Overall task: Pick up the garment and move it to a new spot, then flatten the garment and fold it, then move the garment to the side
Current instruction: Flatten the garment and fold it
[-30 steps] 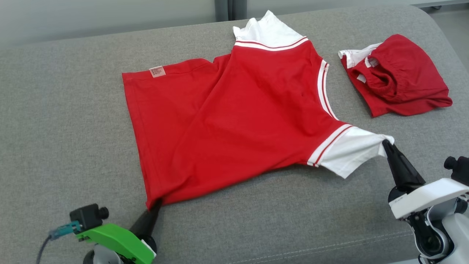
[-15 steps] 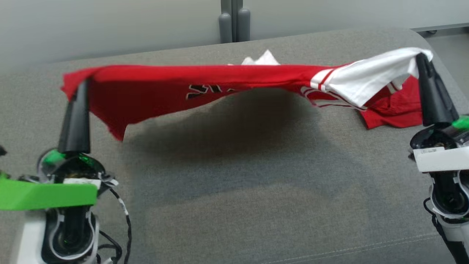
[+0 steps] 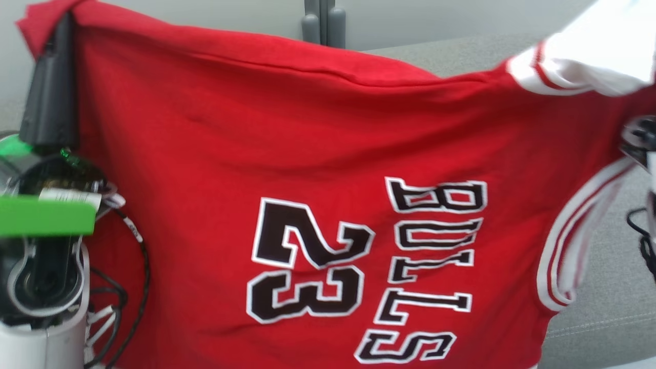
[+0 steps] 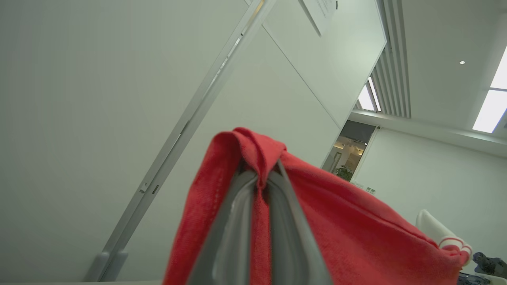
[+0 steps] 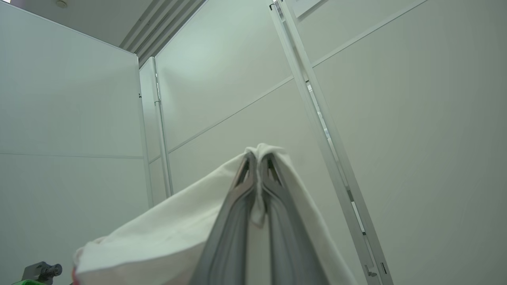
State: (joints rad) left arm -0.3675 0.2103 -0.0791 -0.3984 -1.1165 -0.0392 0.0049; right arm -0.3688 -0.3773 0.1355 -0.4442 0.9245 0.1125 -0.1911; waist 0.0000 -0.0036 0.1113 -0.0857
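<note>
The garment (image 3: 328,154), a red jersey with white sleeves and a black "23 BULLS" print turned sideways, hangs spread out in the air between my two grippers. In the head view my left gripper (image 3: 62,19) is raised at the upper left, shut on a red hem corner. The left wrist view shows its fingers (image 4: 237,221) pinching bunched red cloth (image 4: 356,245). My right gripper (image 5: 259,159) is shut on the white sleeve (image 5: 178,229). That sleeve (image 3: 599,51) stretches toward the upper right of the head view.
A grey upholstered surface (image 3: 605,292) lies beneath and to the right of the hanging cloth. A grey post (image 3: 323,23) stands at the back. Both wrist views point up at pale wall panels (image 4: 99,99) and the ceiling.
Both grippers have lifted the garment off the surface and raised it high. It went from lying flat to hanging as a sheet with its print facing me. The head view has shifted too.
</note>
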